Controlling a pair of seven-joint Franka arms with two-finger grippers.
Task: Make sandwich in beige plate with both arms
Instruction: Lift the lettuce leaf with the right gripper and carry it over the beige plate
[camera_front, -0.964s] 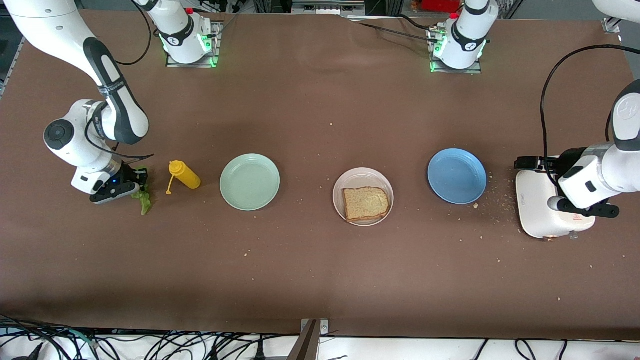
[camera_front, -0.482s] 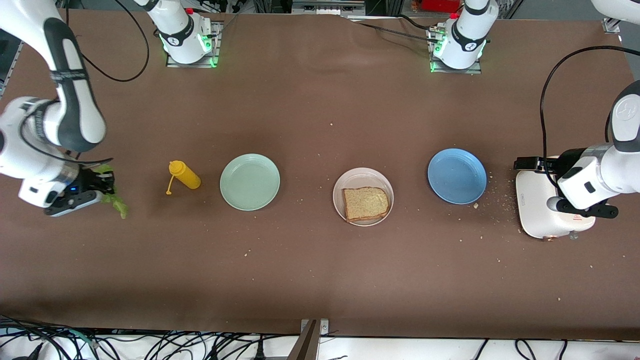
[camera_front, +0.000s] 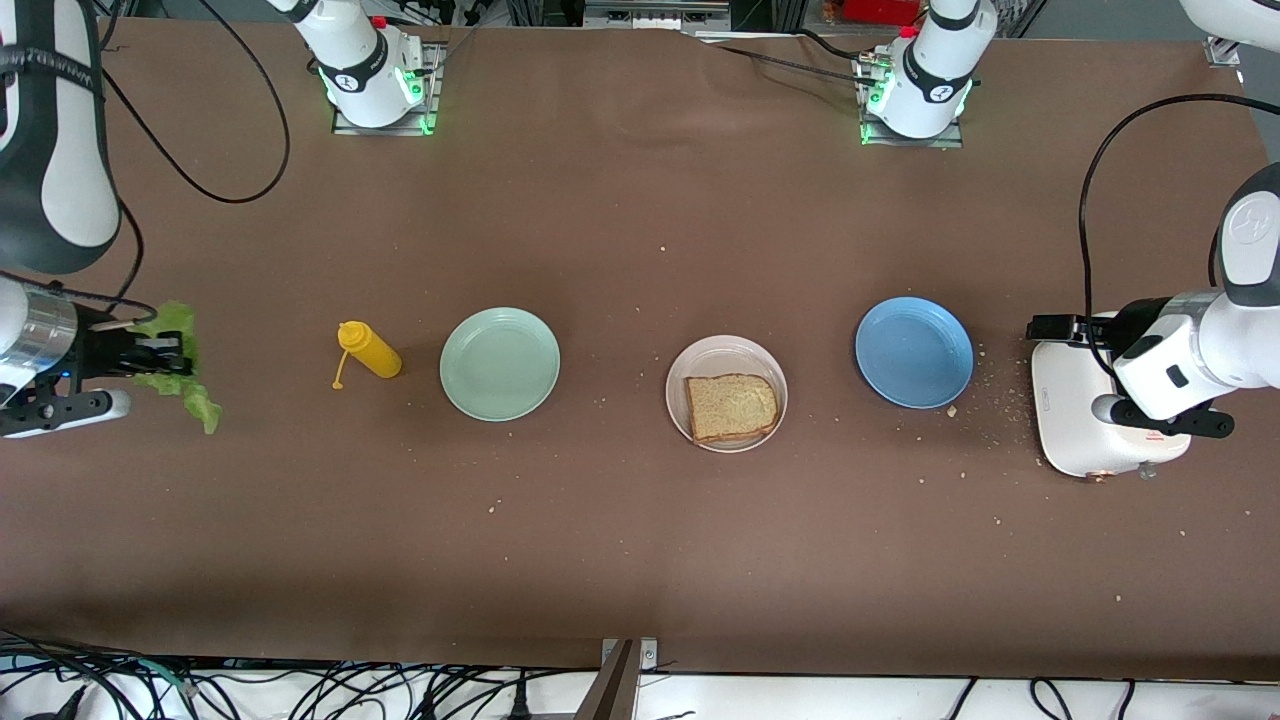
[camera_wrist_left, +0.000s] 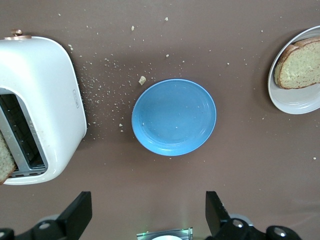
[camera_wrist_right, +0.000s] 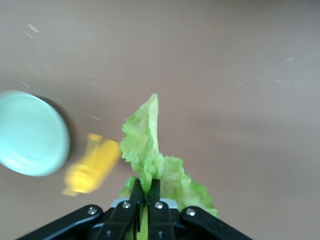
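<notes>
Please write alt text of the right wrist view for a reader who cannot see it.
The right gripper is shut on a ruffled green lettuce leaf, held in the air above the brown table. Below it, blurred, are a yellow squeeze bottle and beside that a mint green plate.

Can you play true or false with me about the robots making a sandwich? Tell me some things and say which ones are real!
1. The right gripper is pinching a lettuce leaf. True.
2. The beige plate has two slices of bread on it. False: only one bread slice lies there, with nothing on top.
3. The blue plate has a bread slice on it. False: it holds no bread.
4. The left gripper is open and up over the table by the white toaster. True.
5. The yellow squeeze bottle stands on the mint green plate. False: it lies on the table beside that plate.
</notes>
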